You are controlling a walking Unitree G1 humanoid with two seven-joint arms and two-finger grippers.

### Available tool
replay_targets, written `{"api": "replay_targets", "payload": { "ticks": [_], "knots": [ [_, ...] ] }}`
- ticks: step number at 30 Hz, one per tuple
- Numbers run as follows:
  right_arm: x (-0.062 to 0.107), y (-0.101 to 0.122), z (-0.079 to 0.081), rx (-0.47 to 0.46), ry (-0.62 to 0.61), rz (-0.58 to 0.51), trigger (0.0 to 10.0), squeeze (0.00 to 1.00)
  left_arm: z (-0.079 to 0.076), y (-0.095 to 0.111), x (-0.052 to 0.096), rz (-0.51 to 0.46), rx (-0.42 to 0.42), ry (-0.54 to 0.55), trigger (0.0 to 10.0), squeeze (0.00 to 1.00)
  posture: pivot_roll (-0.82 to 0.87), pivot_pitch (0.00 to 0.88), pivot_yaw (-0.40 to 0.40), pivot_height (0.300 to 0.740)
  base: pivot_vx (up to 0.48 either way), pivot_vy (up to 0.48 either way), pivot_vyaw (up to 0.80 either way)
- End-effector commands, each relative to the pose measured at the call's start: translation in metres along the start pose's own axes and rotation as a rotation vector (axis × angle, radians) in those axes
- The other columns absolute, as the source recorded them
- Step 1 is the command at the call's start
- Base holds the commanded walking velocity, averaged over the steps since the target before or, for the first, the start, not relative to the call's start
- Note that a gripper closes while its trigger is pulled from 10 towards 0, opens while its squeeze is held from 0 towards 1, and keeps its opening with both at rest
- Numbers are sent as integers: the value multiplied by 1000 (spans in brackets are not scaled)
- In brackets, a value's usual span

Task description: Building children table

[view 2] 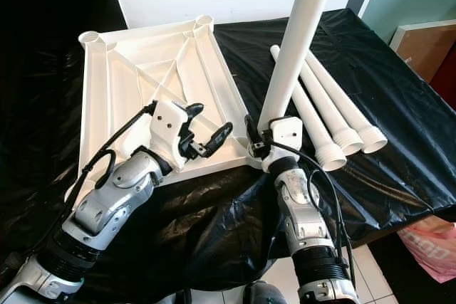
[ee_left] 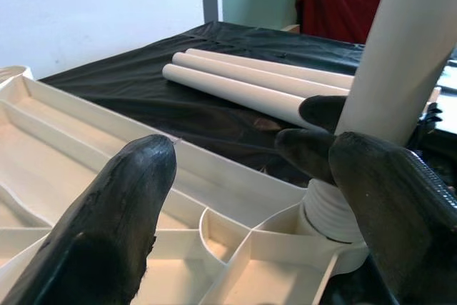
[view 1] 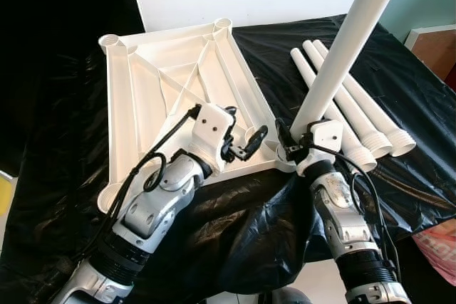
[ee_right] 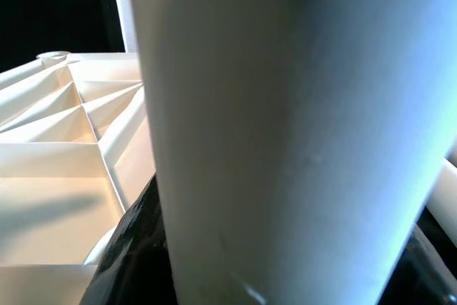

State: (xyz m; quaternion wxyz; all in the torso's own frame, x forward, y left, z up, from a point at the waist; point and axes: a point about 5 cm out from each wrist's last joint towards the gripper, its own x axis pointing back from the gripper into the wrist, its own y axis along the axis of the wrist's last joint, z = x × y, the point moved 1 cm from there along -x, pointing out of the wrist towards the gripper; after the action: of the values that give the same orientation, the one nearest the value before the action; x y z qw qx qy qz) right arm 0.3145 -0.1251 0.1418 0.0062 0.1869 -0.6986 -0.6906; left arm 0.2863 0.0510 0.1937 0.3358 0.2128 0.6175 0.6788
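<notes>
Upright table leg (view 1: 342,55): white tube standing nearly vertical, leaning slightly, its threaded foot seated at the near right corner socket (ee_left: 332,223) of the tabletop. Held upright because the socket opens upward; probably being screwed or pressed home.

White tabletop (view 1: 171,69): lies underside up on the black-covered table (view 1: 399,76), ribs and four corner sockets exposed, so legs can go in from above. The near edge sits back from the table's front edge.

Right gripper (view 1: 293,149): at the base of the upright leg, just above the socket, jaws pinching the tube low down, where a grip best steers the thread.

Left gripper (view 1: 246,144): over the tabletop's near edge, just left of that socket, jaws spread, nothing between them. Likely placed to steady the tabletop or guide the leg; whether it touches the plastic I cannot tell.

Three spare legs (view 1: 356,105): lying side by side on the table right of the upright leg, threaded ends toward the robot, waiting for the other sockets.
</notes>
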Motion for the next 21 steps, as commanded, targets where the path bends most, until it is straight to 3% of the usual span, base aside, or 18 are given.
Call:
{"api": "replay_targets", "payload": {
  "ticks": [1, 13, 21],
  "knots": [
    [8, -22, 3, -25, 13, 101, 10000, 0, -20, 0, 2, 6, -5, -280, 10000, 0, 16, 138, 0, 740, 0, 0, 0],
    [7, -23, 2, -29, 22, 91, 10000, 0, -19, 1, 2, 7, -5, -278, 10000, 0, 16, 138, 0, 740, 0, 0, 0],
    [17, -27, 4, 21, 114, 86, 10000, 0, -21, 1, 3, 10, -4, -284, 10000, 0, 7, 141, 3, 740, 0, 0, 0]
  ]
}}
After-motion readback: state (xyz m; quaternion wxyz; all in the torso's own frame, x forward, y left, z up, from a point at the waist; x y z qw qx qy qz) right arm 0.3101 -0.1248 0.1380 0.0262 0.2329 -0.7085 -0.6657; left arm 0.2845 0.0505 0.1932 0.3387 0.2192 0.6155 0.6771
